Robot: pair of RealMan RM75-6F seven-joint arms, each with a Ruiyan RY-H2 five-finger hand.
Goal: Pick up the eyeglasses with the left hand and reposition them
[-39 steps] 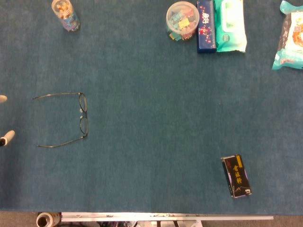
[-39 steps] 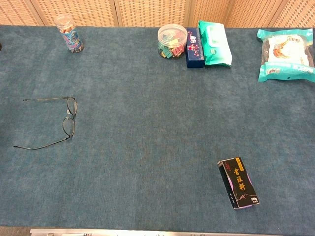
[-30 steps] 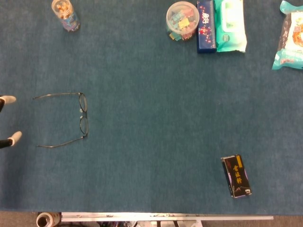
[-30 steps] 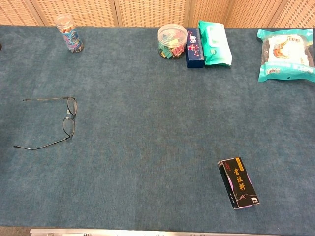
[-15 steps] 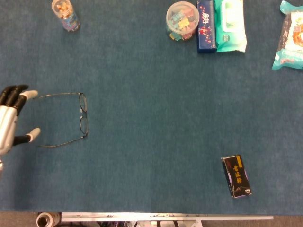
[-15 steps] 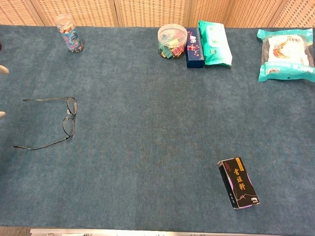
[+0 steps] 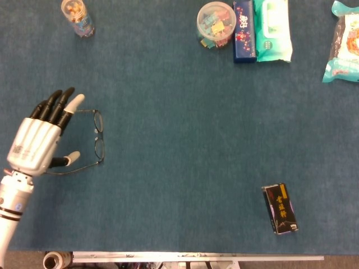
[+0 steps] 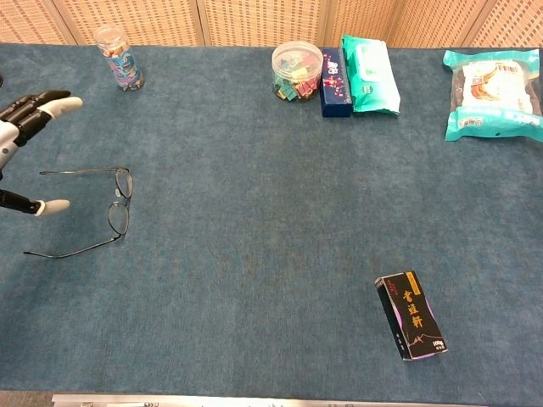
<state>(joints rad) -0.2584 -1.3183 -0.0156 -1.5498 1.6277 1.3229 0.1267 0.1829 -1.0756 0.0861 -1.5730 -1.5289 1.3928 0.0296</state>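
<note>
The eyeglasses (image 7: 95,137) lie on the blue surface (image 7: 179,145) toward its left side, temples unfolded and stretched out leftward, lenses facing right. The left hand (image 7: 42,140) hangs over the temples with its fingers spread and straight and the thumb held apart, holding nothing; in the head view it covers much of the far temple arm, its fingertips reaching above the far temple and its thumb tip just beside the near one. In the chest view only the fingers, thumb and a bit of the palm show at the left edge, either side of the far temple, and whether they touch the frame cannot be told. The right hand shows in neither view.

Along the far edge stand a clear snack canister (image 7: 78,17) at the left, then a round clear tub of coloured clips (image 7: 216,24), a dark blue box (image 7: 244,31) touching it, and a pack of wet wipes (image 7: 273,29) just beside the box. A teal snack bag (image 7: 345,42) lies at the far right. A small black box with gold lettering (image 7: 280,208) lies near the front right, well apart from the eyeglasses.
</note>
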